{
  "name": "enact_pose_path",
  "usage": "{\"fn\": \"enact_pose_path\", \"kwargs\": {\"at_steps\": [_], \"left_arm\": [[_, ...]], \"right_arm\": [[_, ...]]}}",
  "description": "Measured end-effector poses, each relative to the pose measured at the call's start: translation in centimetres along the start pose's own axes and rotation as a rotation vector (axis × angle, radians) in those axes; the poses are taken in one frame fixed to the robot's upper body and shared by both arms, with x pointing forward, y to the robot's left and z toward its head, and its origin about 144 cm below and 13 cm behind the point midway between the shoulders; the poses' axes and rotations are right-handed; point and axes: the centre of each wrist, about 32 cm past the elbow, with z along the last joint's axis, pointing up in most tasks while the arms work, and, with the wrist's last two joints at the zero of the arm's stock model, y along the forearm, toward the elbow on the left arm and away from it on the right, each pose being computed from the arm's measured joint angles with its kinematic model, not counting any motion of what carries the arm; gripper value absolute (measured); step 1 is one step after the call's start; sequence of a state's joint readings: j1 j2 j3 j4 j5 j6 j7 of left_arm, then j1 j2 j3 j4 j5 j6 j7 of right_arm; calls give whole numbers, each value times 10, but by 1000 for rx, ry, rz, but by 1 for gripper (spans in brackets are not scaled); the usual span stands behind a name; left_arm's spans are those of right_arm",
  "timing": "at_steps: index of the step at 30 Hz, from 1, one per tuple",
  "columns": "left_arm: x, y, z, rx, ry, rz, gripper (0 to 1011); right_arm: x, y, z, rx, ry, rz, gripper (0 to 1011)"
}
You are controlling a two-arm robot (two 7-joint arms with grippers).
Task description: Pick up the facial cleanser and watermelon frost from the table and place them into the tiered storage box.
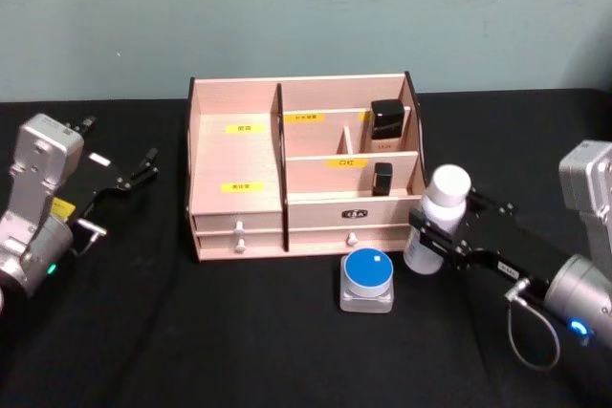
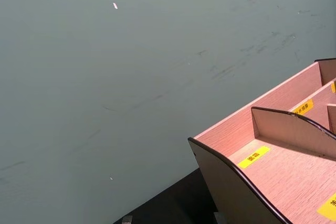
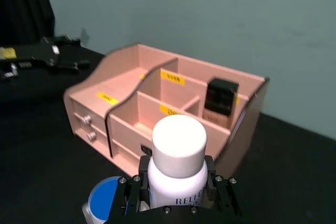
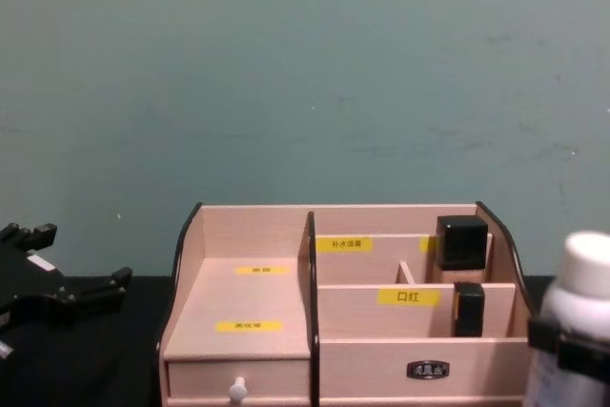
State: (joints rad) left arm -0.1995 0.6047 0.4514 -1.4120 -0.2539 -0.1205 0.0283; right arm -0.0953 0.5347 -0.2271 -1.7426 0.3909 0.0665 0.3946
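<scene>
— How does the right arm sit?
— It reaches in from the right, low over the black table (image 1: pixel 239 341). The right gripper (image 1: pixel 435 239) is clenched on the white bottle (image 1: pixel 446 190), one finger on each side of the body below the cap. The wrist view shows the pads (image 3: pixel 137 186) pressed against the bottle (image 3: pixel 177 167).
— Is the bottle off the table?
— I cannot tell; its base is hard to read. It stands upright.
— And the left arm?
— It is parked at the far left, well apart from everything. The left gripper (image 1: pixel 149 163) points toward the storage box (image 1: pixel 234 93), fingers parted, nothing between them.
— Where is the bottle against the box?
— Just beside the near right corner, right of the drawer front. From the chest view its cap (image 4: pixel 593 259) rises about level with the box (image 4: pixel 253 235) side wall.
— And the jar?
— The blue-lidded jar (image 1: pixel 367 279) sits on the table near the drawers, just left of the bottle, apart from the box.
— Room inside?
— The wide left compartment shows bare floor with two yellow labels. The right compartments hold two black-capped cosmetics (image 1: pixel 387 121).
</scene>
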Motion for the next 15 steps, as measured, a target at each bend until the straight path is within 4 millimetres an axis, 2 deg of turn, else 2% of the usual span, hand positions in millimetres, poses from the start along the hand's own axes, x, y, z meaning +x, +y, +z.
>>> {"fn": "enact_pose_path", "kwargs": {"at_steps": [6,9,15], "left_arm": [[0,0,0,0,0,0,1001],[0,0,0,0,0,0,1001],[0,0,0,0,0,0,1001]], "right_arm": [[-2,7,23,51,-17,40,601],[-2,17,39,96,-25,66,601],[-3,36,55,140,-35,89,601]]}}
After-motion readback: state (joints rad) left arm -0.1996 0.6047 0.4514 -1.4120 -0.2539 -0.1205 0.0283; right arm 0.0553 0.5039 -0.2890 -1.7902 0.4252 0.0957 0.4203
